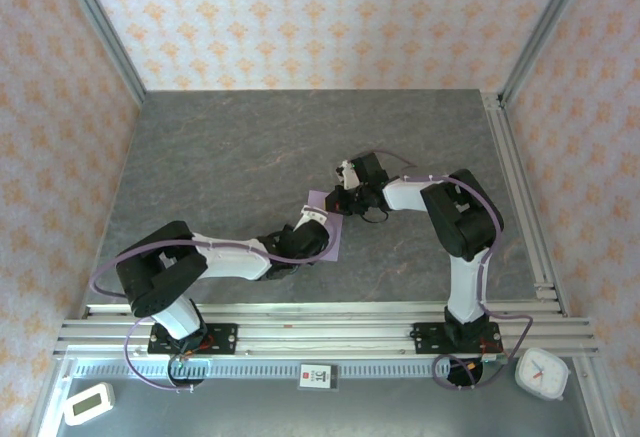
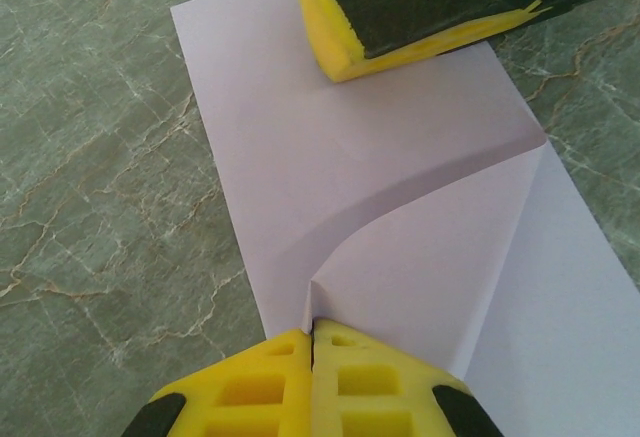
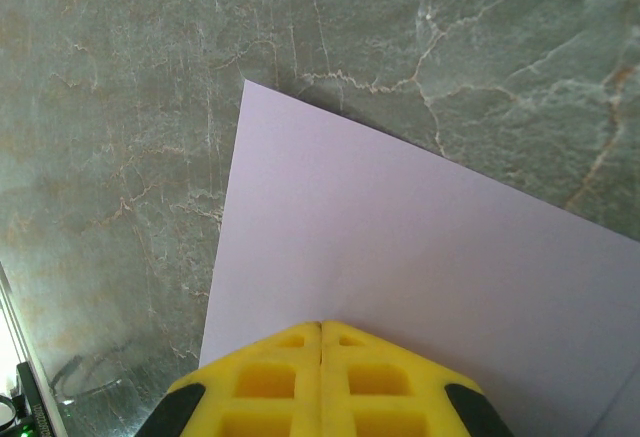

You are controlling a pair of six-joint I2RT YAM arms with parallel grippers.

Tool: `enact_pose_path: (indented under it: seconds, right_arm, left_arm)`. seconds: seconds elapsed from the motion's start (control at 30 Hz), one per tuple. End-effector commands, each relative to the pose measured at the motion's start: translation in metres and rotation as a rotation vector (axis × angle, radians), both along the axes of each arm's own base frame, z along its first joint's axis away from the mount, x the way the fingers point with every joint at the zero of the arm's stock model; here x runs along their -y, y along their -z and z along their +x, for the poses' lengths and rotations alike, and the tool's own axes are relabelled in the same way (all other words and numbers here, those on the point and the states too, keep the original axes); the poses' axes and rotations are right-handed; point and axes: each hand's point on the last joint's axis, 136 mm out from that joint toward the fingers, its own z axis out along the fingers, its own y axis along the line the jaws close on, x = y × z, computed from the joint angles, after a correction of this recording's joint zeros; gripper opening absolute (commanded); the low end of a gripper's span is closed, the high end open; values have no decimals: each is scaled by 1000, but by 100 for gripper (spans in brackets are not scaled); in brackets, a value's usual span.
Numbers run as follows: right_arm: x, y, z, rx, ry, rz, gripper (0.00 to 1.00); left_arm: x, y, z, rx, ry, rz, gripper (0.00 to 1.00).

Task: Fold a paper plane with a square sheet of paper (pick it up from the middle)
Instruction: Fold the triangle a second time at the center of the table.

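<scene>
Sheet (image 2: 400, 127): pale lilac, matte, unmarked, lying about mid-counter (image 1: 230, 147) between the two arms. Most of it was seen flat. One near portion was raised in a flap, bent along a straight line, that ran up into the left fingers (image 2: 265, 387). No dart shape was made out, and no sharp crease could be confirmed.

Left fingers: shut together and clamped on the raised edge of the sheet. Right fingers (image 3: 265, 382): pressed together, tip set down on the sheet's far part, seemingly pinning it. Whether any paper was caught between them could not be told.

Step judged: an early fold, with a flap lifted for folding over while the rest was held down. The task was judged far from done.

Next move, as judged: the lifted edge would need to be brought across squarely to the opposite edge, then laid down and pressed so that a crisp crease is set. A firm pin would be called for, since thin paper is likely to slide or buckle.
</scene>
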Motion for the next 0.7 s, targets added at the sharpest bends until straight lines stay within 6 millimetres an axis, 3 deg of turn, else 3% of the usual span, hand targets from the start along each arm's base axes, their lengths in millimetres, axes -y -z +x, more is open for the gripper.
enact_pose_path:
  seconds: [0.0,0.67]
  right_arm:
    - [23,47,-29,-135,10,-144,0]
    - [23,50,-30,-140,8,-149,0]
  left_arm:
    - [-13,6,4,7,-49,36,0]
    - [-19,11,10,6,-69,49,0]
